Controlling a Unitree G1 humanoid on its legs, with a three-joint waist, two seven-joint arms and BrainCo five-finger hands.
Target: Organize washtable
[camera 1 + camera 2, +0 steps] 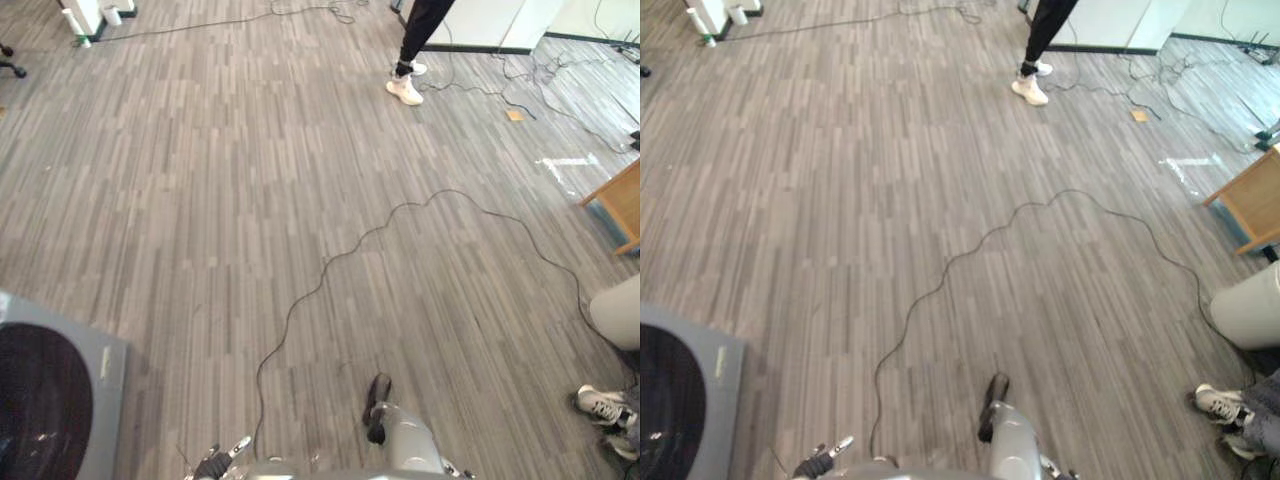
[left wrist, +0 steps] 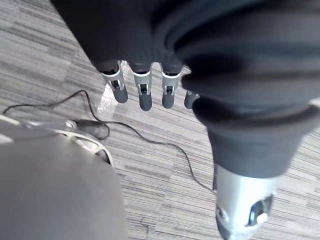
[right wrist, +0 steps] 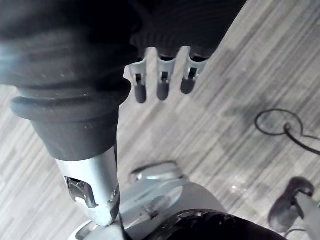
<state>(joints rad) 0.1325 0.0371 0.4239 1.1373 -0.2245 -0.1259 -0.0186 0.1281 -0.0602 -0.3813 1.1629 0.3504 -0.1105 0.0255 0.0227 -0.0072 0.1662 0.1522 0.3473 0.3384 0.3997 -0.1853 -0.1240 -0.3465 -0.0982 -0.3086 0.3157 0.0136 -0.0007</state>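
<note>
- Left hand [image 2: 145, 95] — silver fingers straight, holding nothing, over the grey striped floor [image 1: 200, 200].
- Right hand [image 3: 162, 82] likewise loose and empty.
- Grey box-shaped machine with a dark round door [image 1: 100, 390] (at the robot's near left) stands well apart from a person's white shoe [image 1: 404, 90].

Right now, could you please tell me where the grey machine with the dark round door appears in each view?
Left eye view: grey machine in the bottom left corner, cut off.
Right eye view: grey machine, same corner.
Left wrist view: left hand, open, over floor.
Right wrist view: right hand, open, over floor.
Shared landmark: person's white shoe, top, right of centre, both eye views.
</note>
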